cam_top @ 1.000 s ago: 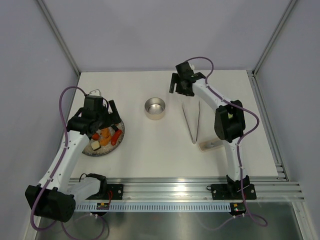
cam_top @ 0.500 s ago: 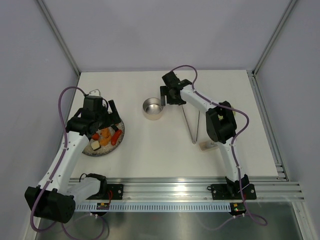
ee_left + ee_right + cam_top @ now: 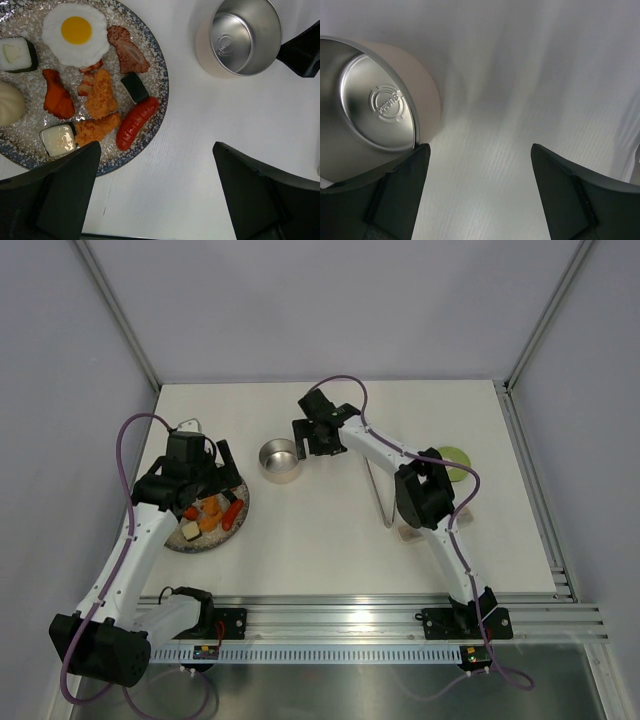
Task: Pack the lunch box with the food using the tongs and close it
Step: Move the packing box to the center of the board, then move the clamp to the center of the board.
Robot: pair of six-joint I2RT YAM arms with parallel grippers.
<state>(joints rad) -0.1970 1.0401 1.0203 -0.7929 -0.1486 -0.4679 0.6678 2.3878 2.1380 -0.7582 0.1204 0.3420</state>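
Observation:
The lunch box (image 3: 281,460), a small open steel tin, stands empty on the table left of centre; it also shows in the left wrist view as the lunch box (image 3: 245,36) and in the right wrist view as the lunch box (image 3: 370,105). My right gripper (image 3: 312,443) is open just right of it, its left finger against the tin's wall. The pale green lid (image 3: 452,462) lies at the right. The tongs (image 3: 380,495) lie under my right arm, partly hidden. The food sits on a speckled plate (image 3: 160,80): a fried egg (image 3: 75,32), a red sausage (image 3: 136,122), orange chunks (image 3: 100,95). My left gripper (image 3: 155,200) hangs open over the plate's edge.
A translucent plastic case (image 3: 410,533) lies near my right arm's elbow, partly covered. The plate (image 3: 240,515) is at the left of the table. Grey walls close the table's left, back and right sides; a metal rail runs along the near edge.
My right gripper has swept leftward and the lunch box has slid left with it, toward the plate. The green lid has come into view. The left arm has not moved.

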